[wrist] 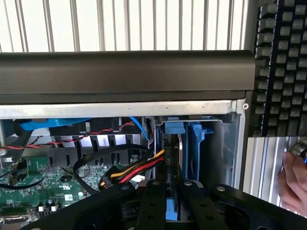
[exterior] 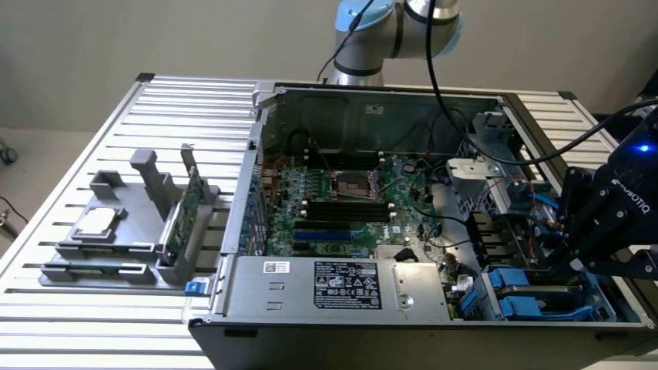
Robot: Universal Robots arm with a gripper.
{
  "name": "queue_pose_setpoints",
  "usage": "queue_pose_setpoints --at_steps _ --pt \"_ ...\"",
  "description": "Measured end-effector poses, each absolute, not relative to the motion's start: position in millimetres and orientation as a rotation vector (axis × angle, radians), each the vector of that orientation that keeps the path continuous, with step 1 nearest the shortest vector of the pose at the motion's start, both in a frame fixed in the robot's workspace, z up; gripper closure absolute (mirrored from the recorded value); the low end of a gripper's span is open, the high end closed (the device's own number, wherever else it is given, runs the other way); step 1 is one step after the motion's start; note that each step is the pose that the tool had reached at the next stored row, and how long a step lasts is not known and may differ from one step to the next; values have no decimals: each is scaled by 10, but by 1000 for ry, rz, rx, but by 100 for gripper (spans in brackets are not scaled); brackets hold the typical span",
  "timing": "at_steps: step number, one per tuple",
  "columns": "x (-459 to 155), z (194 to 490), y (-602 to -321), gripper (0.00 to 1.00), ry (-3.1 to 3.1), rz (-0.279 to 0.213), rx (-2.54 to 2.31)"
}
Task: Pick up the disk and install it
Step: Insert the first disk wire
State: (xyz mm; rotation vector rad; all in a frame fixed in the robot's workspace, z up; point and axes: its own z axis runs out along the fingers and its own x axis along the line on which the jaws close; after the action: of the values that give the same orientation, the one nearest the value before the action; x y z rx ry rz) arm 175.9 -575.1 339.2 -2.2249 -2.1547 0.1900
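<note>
- Exterior view: an open black and silver metal computer case (exterior: 350,100) lies on a slatted aluminium table (exterior: 185,96), its green motherboard (exterior: 340,200) exposed.
- The black robot gripper (exterior: 596,258) hangs over the drive bays at the exterior view's right, above blue plastic carriers (exterior: 525,297) in the case's corner.
- At the exterior view's left, a grey plastic holder (exterior: 119,231) carries a small square silver chip (exterior: 98,222) and an upright thin green circuit card (exterior: 183,216).
- Wrist view: the gripper (wrist: 171,211) has its black fingers (wrist: 156,201) drawn close on a blue-framed piece, apparently the disk (wrist: 171,210), seen edge-on between them.
- Just beyond stands the blue carrier bay (wrist: 189,143), with red, yellow and black cables (wrist: 139,167) beside it.
- A black keyboard (wrist: 283,62) and a person's hand (wrist: 292,179) are outside the case.
</note>
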Motion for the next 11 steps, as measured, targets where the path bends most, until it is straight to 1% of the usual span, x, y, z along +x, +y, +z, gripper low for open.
queue_pose_setpoints --at_steps 11 --pt "1725 3394 -5745 84 -2152 193 -2229"
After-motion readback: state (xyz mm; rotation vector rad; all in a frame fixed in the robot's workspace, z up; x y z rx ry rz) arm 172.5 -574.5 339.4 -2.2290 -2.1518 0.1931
